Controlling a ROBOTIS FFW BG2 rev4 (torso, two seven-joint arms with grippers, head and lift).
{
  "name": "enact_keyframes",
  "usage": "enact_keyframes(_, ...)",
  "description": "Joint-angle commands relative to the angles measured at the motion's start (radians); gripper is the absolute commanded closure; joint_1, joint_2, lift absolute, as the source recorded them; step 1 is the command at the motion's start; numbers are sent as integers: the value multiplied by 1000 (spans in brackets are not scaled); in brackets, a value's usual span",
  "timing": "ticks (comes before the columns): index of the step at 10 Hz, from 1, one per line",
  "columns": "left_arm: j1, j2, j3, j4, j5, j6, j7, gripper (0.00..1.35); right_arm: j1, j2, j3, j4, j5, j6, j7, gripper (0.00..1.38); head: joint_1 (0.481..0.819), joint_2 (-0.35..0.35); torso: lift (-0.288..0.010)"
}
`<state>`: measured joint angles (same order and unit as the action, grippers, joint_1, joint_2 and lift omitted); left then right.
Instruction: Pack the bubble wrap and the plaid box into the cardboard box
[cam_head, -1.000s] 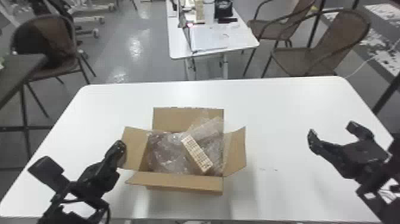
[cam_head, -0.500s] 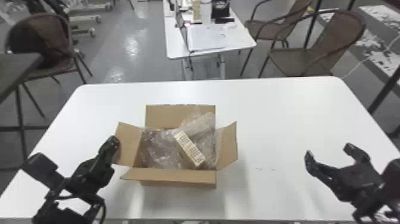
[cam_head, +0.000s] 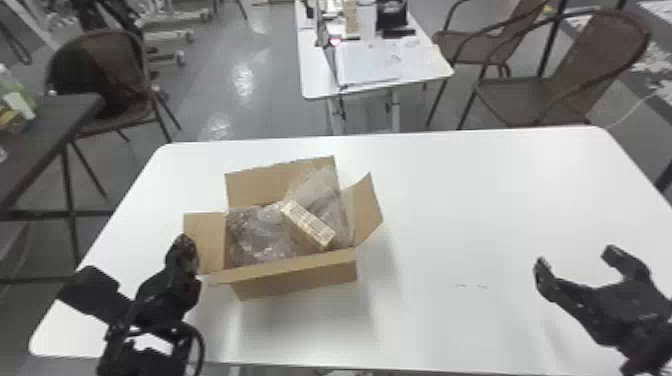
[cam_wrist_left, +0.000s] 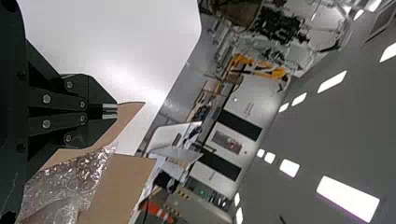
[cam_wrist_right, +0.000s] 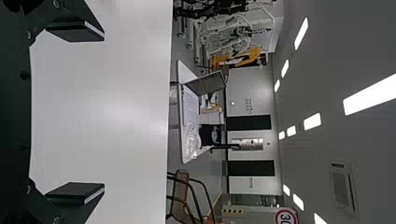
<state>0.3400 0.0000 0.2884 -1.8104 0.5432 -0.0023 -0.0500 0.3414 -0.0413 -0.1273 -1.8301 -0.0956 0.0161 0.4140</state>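
Plaid box (cam_head: 307, 227): Lies inside the cardboard box (cam_head: 300, 285), on the bubble wrap (cam_head: 260, 232). Lies at a slant, with the near end toward the right. Has small checks on it.

Bubble wrap: Sits in a big, crinkly heap inside the cardboard box. Bunches up on both sides of the plaid box. Goes up against the back flap (cam_head: 265, 182).

Cardboard box: Stands on the white table (cam_head: 475, 200), on the left part. Has all its flaps open. Sits a bit crooked to the table.

Left gripper (cam_head: 186, 248): Pinches the left flap (cam_head: 210, 245) of the cardboard box, with tips almost closed.

Right gripper (cam_head: 577, 260): Hangs over the right part of the white table, well apart from the cardboard box. Is spread wide and holds nothing.

Back: Has a smaller table (cam_head: 420, 75) and brown chairs (cam_head: 560, 95) beyond the white table.
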Motion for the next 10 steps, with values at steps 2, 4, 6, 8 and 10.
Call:
enact_keyframes(2,-3,-3,-75,97,50,-309,159,1161,-1,0,0,0,-4,16,3,157,695,208,-119)
enact_keyframes(4,-10,-3,-153,146,-3,-533,395,1161,-1,0,0,2,-7,27,5,157,695,249,-119)
enact_keyframes(6,-53,-3,-201,247,-46,-762,601,1161,-5,0,1,5,-7,38,14,157,695,279,-119)
enact_keyframes(8,-128,-3,-169,387,-167,-947,768,1161,-15,0,6,11,-3,54,28,157,695,323,-119)
enact_keyframes(10,-173,-2,-210,416,-121,-972,766,1122,-28,0,14,17,8,79,48,157,695,350,-119)
